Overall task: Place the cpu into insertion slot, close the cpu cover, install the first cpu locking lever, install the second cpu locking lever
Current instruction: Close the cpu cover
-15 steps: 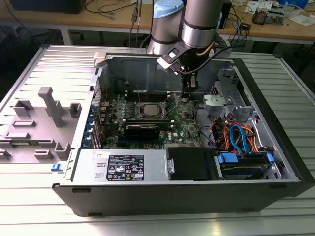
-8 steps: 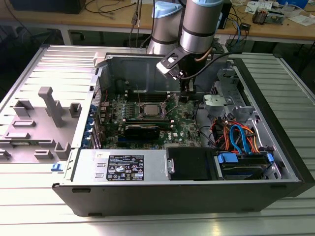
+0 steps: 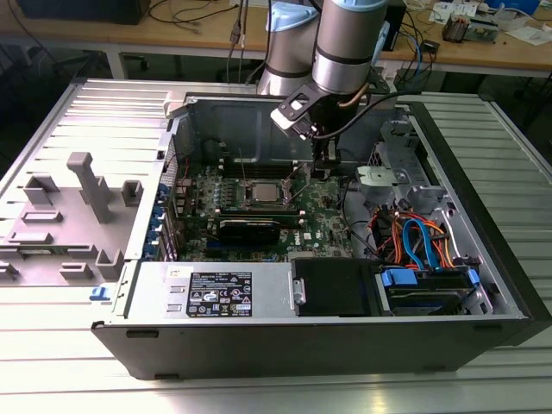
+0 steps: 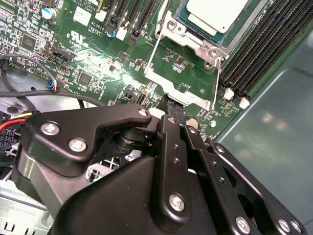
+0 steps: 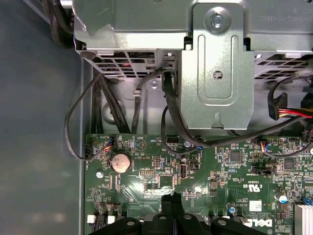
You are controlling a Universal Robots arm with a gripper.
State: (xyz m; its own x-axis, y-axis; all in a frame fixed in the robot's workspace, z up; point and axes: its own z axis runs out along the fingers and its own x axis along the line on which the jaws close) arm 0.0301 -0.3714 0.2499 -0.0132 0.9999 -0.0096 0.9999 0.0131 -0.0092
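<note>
So the cpu [image 4: 215,13] is already sitting in the insertion slot [image 4: 177,28], silver top facing up, and from what I can see it's lying flat in there. The cpu cover [image 4: 188,97] is hanging open, flipped away from the slot, and I'm seeing bare green motherboard [image 5: 161,171] through its big window.

The gripper [image 4: 167,100] is parking right at the cover's free edge, the side farthest from the slot. Its fingers [image 4: 168,132] are looking pressed together with nothing obvious between them. Whether the tips are actually touching that thin metal lip or hovering just beside it, I can't tell. In the exterior view the gripper [image 3: 325,164] is hanging low inside the case, near the slot on the exterior view's right.

What's worrying me here:
- That cover edge is thin and shiny, so the tips could be sliding off mid-swing and the frame would be flopping back.
- The tips are sitting very close to the small parts on the board next to the slot, so a low or skewed push could be scraping them.
- If the chip is sitting even slightly crooked in the slot, pressing the cover onto it would be loading the contacts underneath.
- The black memory slots [image 4: 254,54] are running just beside the slot, so a wide arc could be clipping them.
</note>
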